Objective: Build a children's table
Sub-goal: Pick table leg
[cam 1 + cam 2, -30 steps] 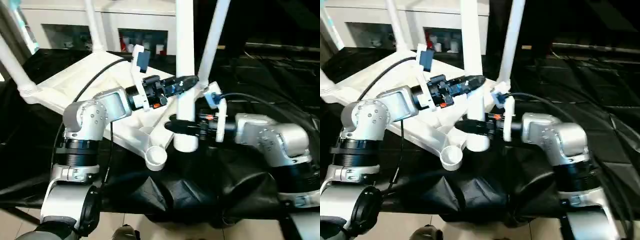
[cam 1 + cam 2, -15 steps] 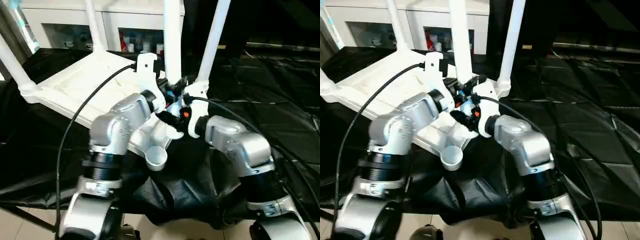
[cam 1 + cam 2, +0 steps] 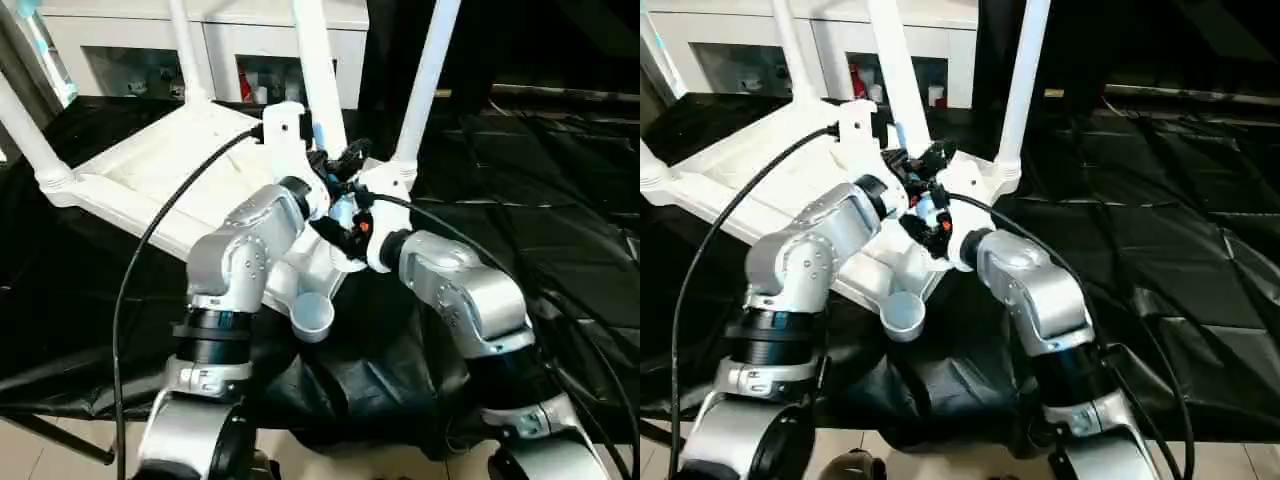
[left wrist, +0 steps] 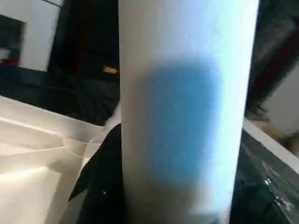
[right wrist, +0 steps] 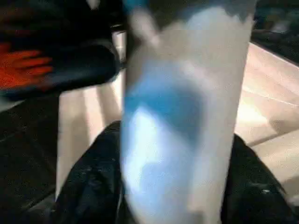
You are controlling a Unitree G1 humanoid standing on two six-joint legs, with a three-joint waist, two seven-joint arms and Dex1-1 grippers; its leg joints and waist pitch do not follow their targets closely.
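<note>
Black cloth [image 3: 560, 220] is covering the work surface, and the white table top [image 3: 150, 175] is lying upside down on it with three legs already standing up from its corner sockets. Both grippers are closing on the fourth leg [image 3: 312, 70], the left gripper [image 3: 335, 165] and the right gripper [image 3: 345, 225] clamping its lower part from either side, probably to steady it. They are holding it tilted over the top, near the empty socket [image 3: 312, 315] at the front corner, where it likely belongs.

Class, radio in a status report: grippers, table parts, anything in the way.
Both grippers shut on the fourth leg, left gripper, right gripper. Tabletop upside down, three legs fitted. Near corner socket empty. Nothing in the way.
</note>
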